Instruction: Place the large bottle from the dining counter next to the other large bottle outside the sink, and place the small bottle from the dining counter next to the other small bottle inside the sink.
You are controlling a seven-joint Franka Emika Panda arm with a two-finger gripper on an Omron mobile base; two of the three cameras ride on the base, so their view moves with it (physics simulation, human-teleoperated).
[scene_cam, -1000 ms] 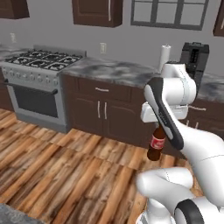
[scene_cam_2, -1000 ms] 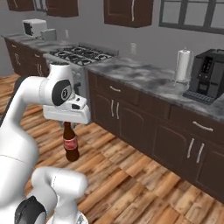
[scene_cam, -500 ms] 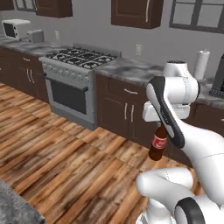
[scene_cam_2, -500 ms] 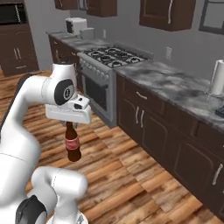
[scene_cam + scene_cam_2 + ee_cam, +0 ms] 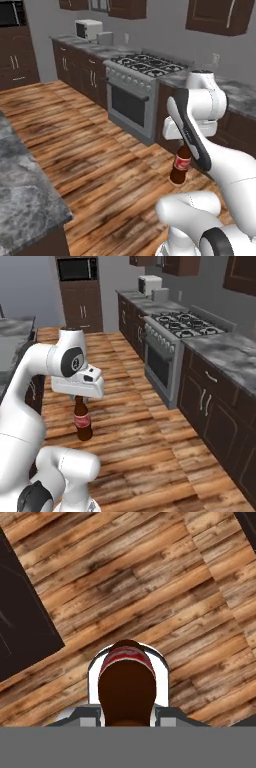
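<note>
Change: whole view swung since the earlier frames; stove (image 5: pixel 142 75) now upper middle of the left base view instead of upper left, paper towel roll and coffee machine gone from frame; bottle unchanged under the hand.
Tool: (image 5: pixel 78 398) clenched on the neck of the large bottle from the dining counter (image 5: pixel 180 165), centre right of the left base view, left of centre in the right base view.
Bottle: upright, hanging clear above the wooden floor (image 5: pixel 90 150); red label facing out; bottom centre of the hand view.
Desk: marbled dining counter (image 5: pixel 22 195) at lower left of the left base view, well apart from the bottle.
Background: microwave (image 5: pixel 76 268) at top left of the right base view; toaster (image 5: pixel 86 28) at upper left of the left base view.
</note>
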